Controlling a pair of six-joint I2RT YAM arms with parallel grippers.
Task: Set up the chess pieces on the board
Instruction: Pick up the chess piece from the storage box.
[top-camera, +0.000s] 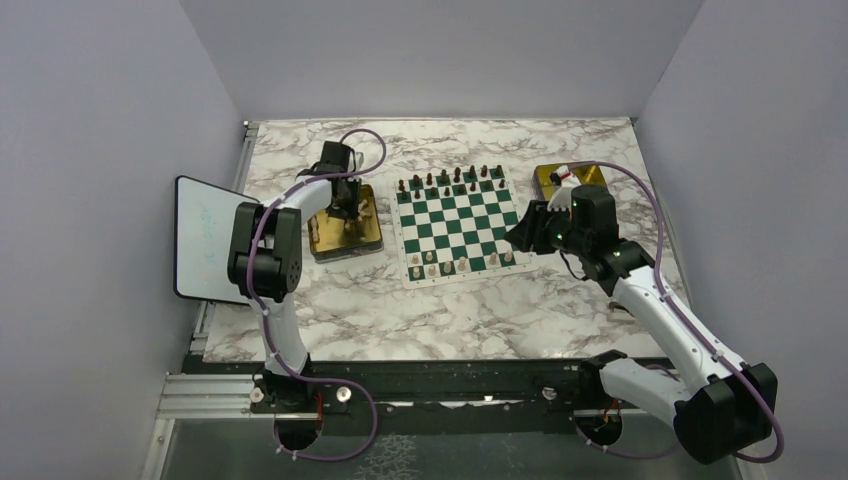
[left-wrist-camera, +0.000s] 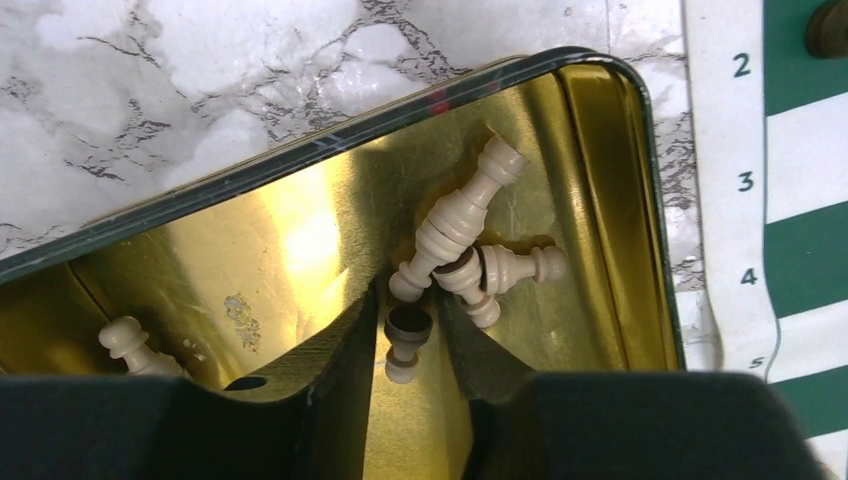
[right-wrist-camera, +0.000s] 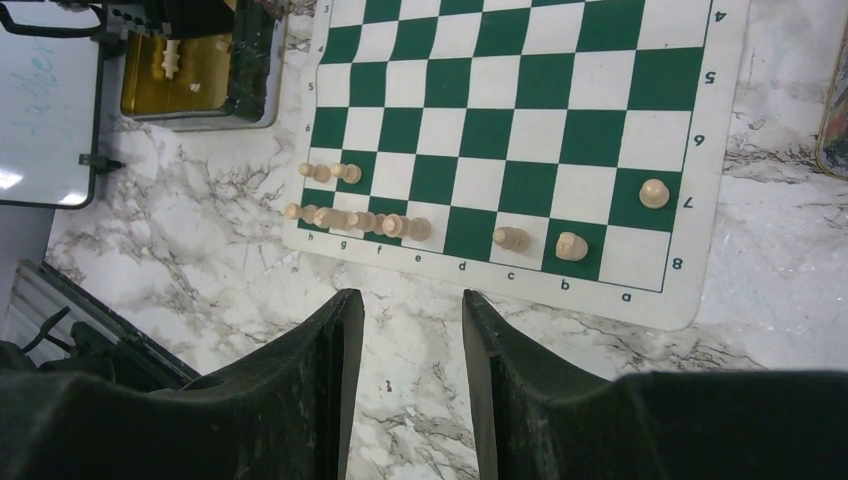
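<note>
The green and white board (top-camera: 455, 225) lies mid-table. Several cream chess pieces (right-wrist-camera: 350, 218) stand crowded at one end of its near rows, with single ones further along (right-wrist-camera: 571, 246) (right-wrist-camera: 654, 192). More cream pieces (left-wrist-camera: 460, 215) lie tangled in the left gold tray (left-wrist-camera: 300, 150). My left gripper (left-wrist-camera: 410, 292) reaches into that tray. Its jaws are open, standing either side of a cream pawn (left-wrist-camera: 405, 345) that lies base-up between them with small gaps. My right gripper (right-wrist-camera: 412, 295) hangs open and empty over the marble, just off the board's edge (top-camera: 522, 233).
Dark pieces (top-camera: 450, 180) fill the board's far rows. A second gold tray (top-camera: 560, 178) sits at the back right, behind my right arm. A small whiteboard stands at the table's left edge, beside the left tray. One more cream piece (left-wrist-camera: 125, 340) lies in the tray's left corner.
</note>
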